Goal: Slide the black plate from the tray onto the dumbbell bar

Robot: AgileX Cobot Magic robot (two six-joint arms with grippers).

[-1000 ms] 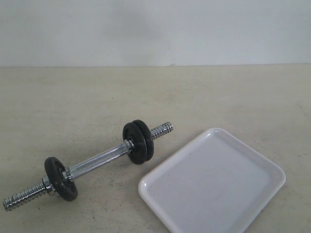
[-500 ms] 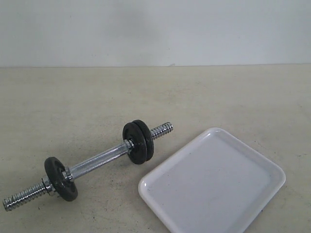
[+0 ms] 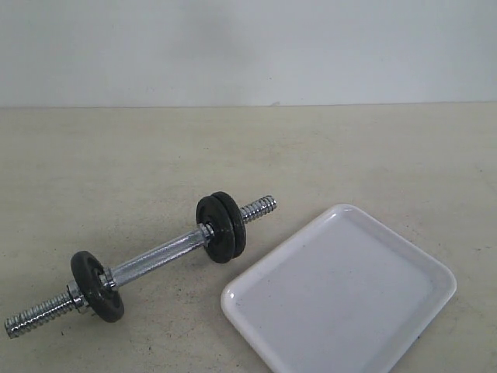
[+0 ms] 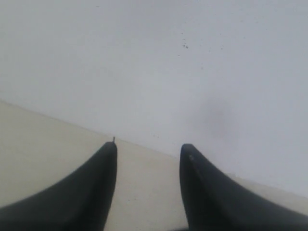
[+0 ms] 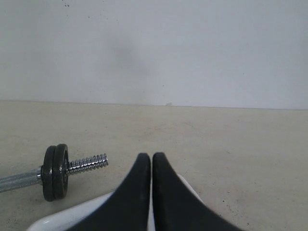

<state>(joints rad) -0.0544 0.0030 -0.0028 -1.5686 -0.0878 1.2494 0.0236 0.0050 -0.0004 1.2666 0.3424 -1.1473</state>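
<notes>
1. Grip state: the right gripper (image 5: 151, 163) is clenched, fingertips touching, with nothing between them. It sits on the near side of the tray (image 3: 334, 307), outside the exterior view.
2. The left gripper (image 4: 148, 154) is released, fingers parted and empty. It faces the wall (image 4: 192, 72) past the far edge. Its place over the table cannot be told.
3. The tray lies by the near edge, toward the near right corner. No disc is in it.
4. The dumbbell bar (image 3: 159, 256) lies slantwise from the near left corner toward the table's middle. A single disc (image 3: 97, 285) sits close to its nearer threaded end.
5. Two discs sit on the farther end, touching each other. The black plate (image 3: 231, 224) is judged to be the outer of that pair. This cannot be confirmed, as all three discs are alike.
6. Step in hand: the transfer is judged complete.
7. The next move calls for keeping both arms clear of the bar. No collar shows on the farther thread (image 3: 258, 208), so a knock could slide the outer disc off.
</notes>
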